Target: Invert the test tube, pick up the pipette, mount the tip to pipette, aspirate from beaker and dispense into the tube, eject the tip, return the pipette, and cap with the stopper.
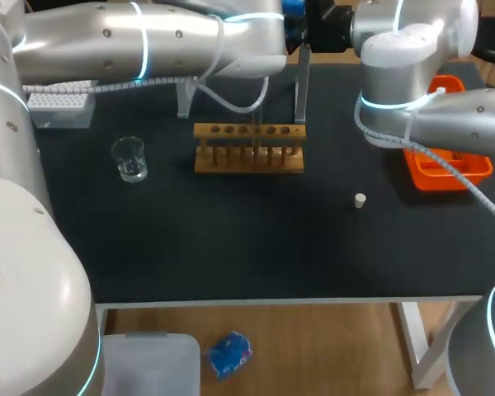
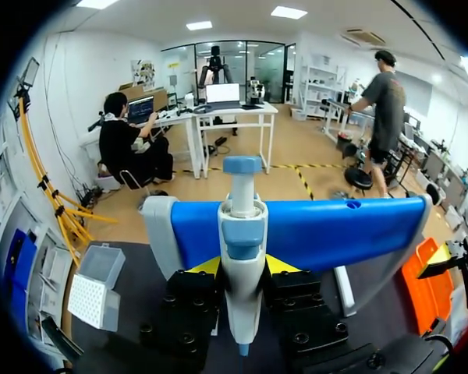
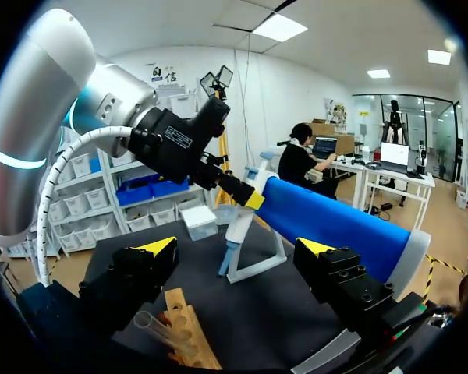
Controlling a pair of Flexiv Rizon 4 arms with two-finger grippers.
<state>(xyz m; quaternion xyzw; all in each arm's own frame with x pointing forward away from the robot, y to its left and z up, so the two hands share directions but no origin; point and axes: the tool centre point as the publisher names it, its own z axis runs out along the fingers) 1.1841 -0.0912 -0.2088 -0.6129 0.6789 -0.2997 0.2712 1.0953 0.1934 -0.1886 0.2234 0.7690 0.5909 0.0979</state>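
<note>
Left pincer (image 2: 243, 266) is clenched on the pipette (image 2: 242, 226), hanging on the blue stand (image 2: 327, 230) behind the rack (image 1: 248, 148). Right pincer (image 3: 235, 248) stands released near the rack

a matte black rectangular table (image 1: 231, 247) filled most of the frame. a clear glass beaker (image 1: 130, 159) stood at left, a light wooden test tube rack (image 1: 248, 148) at upper centre, a small white stopper (image 1: 360, 200) right of centre. a white tip box (image 1: 62, 109) sat upper left, an orange plastic tray (image 1: 445, 169) at right, and a grey stand upright (image 1: 301, 87) rose behind the rack.
</note>
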